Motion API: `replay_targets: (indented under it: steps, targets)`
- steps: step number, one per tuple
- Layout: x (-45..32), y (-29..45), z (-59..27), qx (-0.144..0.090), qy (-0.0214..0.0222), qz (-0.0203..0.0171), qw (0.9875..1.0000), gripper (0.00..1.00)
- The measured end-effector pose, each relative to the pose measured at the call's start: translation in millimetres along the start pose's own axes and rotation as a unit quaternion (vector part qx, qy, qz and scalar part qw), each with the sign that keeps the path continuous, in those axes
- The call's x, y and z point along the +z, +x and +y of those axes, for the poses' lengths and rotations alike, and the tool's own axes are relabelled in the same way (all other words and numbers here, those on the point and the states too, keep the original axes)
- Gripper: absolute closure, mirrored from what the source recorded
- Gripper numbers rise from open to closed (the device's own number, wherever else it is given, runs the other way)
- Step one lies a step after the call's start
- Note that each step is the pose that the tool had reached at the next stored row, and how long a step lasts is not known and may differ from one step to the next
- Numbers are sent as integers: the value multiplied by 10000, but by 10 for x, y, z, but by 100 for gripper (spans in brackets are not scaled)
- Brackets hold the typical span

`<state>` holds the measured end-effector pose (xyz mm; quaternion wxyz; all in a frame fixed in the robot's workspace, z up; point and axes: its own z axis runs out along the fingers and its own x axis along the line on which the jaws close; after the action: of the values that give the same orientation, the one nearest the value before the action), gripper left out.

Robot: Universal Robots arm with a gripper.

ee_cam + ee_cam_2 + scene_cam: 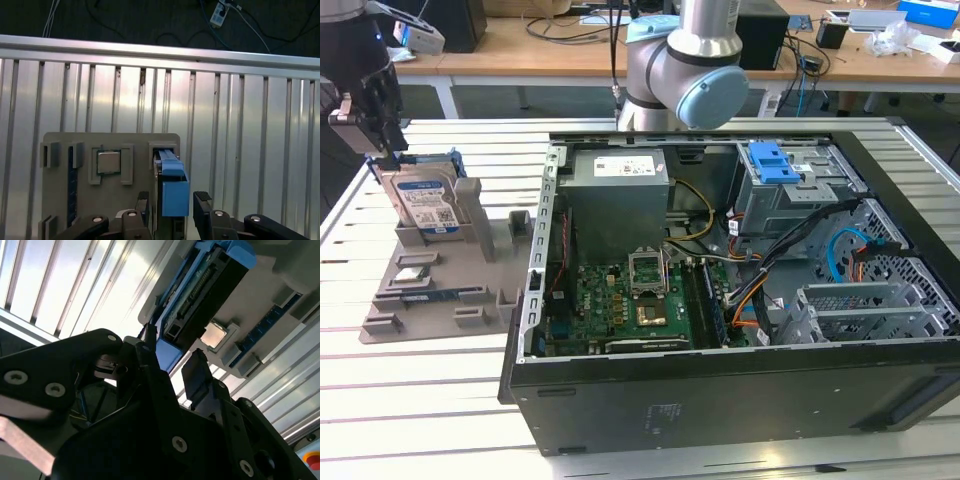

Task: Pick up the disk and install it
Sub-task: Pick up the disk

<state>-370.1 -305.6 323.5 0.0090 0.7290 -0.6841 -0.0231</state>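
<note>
While your gripper hangs over it, black jaws apart on either side, the disk stands on edge in the matte grey holder. It's a flat silver-grey slab, long axis upright, its smooth blue rail pointing up between the fingers.

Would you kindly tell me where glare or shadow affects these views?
Second wrist view: glare whitens the slatted table, and the tool is a dark silhouette. First wrist view: bright reflections streak the slats beyond the disk. Exterior view: even light, no strong glare on the disk.
</note>
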Motion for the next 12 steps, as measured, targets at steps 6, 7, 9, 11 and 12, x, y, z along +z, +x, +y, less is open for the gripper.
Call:
replay_targets:
  steps: [6, 7, 9, 11, 12]
  targets:
    - [209, -14, -11, -86, -2, 13, 10000, 52]
    - [236, -14, -13, -89, -3, 14, 10000, 52]
    - [267, -14, -14, -94, -3, 14, 10000, 52]
    - [296, -14, -17, -102, -2, 14, 9999, 52]
    - [298, -14, -17, -102, -4, 15, 9999, 52]
